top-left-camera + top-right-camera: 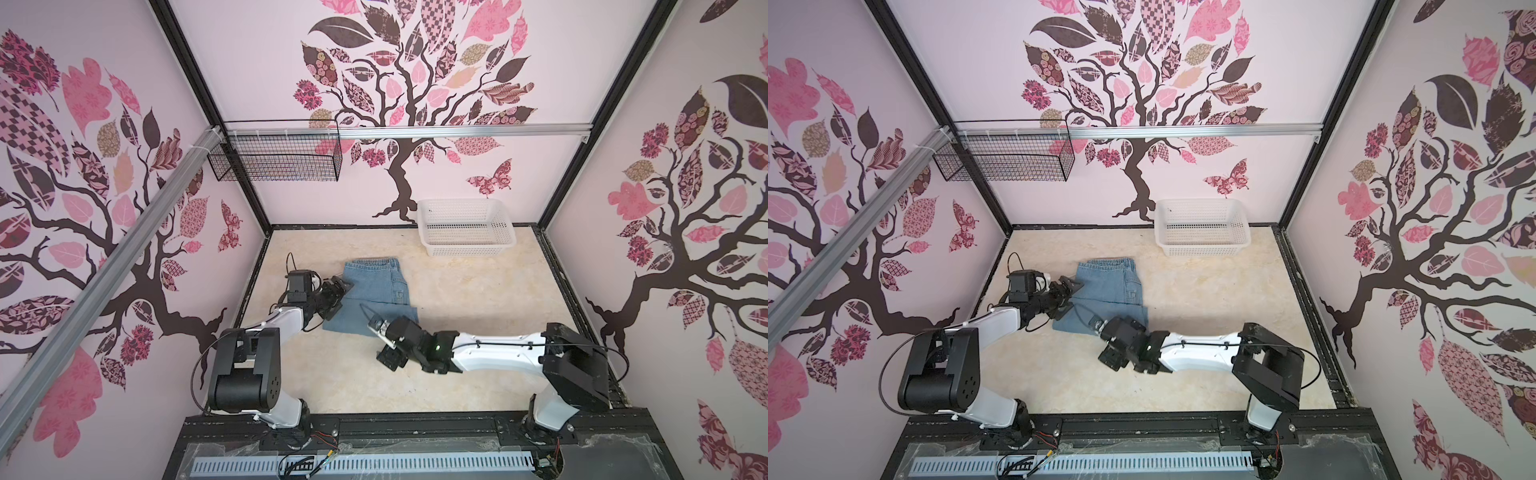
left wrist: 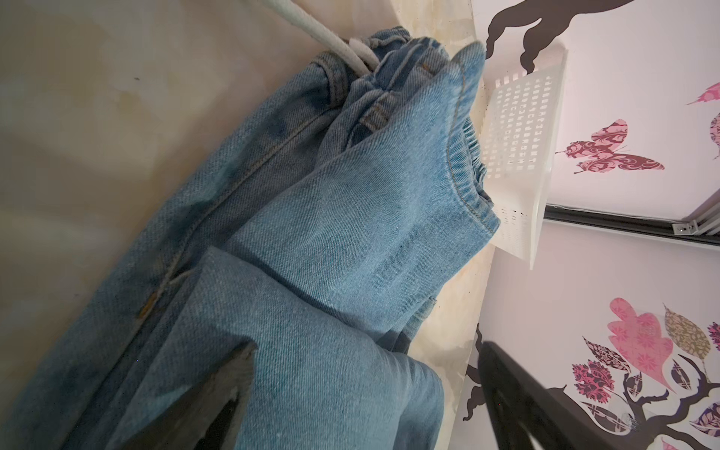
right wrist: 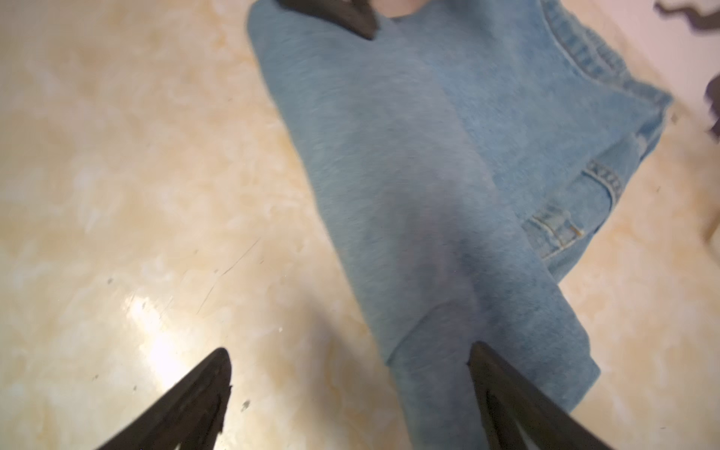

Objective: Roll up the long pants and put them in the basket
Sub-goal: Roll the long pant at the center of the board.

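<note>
One pair of long pants (image 1: 374, 286) lies folded in flat layers on the table (image 1: 478, 311), left of its middle, with the gathered waistband toward the far edge. The denim is faded light blue. Two grippers have their jaws spread: the left gripper (image 2: 368, 345) at the pants' left edge, the right gripper (image 3: 349, 348) over their near edge. Two baskets show only their own mesh: a white basket (image 1: 469, 249) by the far edge and a wire basket (image 1: 274, 166) hung above the far left corner.

Long pants (image 1: 374, 284): faded matt denim cloth. Basket (image 1: 469, 249): white plastic. Tabletop (image 1: 457, 374): glossy, marbled.
</note>
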`<state>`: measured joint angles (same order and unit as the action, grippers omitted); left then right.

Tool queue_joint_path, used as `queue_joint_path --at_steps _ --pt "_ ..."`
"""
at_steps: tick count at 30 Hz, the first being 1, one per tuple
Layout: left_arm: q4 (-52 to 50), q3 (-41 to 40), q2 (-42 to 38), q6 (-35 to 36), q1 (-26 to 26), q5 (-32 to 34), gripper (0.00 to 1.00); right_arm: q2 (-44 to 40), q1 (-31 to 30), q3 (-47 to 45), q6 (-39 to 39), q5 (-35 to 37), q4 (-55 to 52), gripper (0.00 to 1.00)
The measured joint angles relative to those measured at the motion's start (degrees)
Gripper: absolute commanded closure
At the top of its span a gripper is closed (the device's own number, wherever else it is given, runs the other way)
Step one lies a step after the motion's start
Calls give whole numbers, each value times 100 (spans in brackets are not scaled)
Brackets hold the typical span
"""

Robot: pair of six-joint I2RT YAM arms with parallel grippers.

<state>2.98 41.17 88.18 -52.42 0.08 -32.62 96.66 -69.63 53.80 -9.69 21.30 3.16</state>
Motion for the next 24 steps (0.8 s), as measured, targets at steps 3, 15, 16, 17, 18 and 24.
queue_joint_path --at_steps 3,15,16,17,18,24 --pt "4 11 20 4 4 -20 7 376 -380 -492 -953 833 835 1" --pt "-46 57 52 55 39 -114 7 1622 55 -533 -2863 2087 3436 4" --pt "-70 74 59 63 42 -125 7 1672 146 -461 -2889 2048 3438 13" --pt "-83 83 70 70 46 -133 7 1720 254 -380 -2868 1958 3351 27" --pt "-92 92 76 83 55 -153 7 1768 358 -289 -2859 1838 3211 50" --pt "-120 238 162 136 103 -212 7 1869 761 413 -2555 1067 2004 100"
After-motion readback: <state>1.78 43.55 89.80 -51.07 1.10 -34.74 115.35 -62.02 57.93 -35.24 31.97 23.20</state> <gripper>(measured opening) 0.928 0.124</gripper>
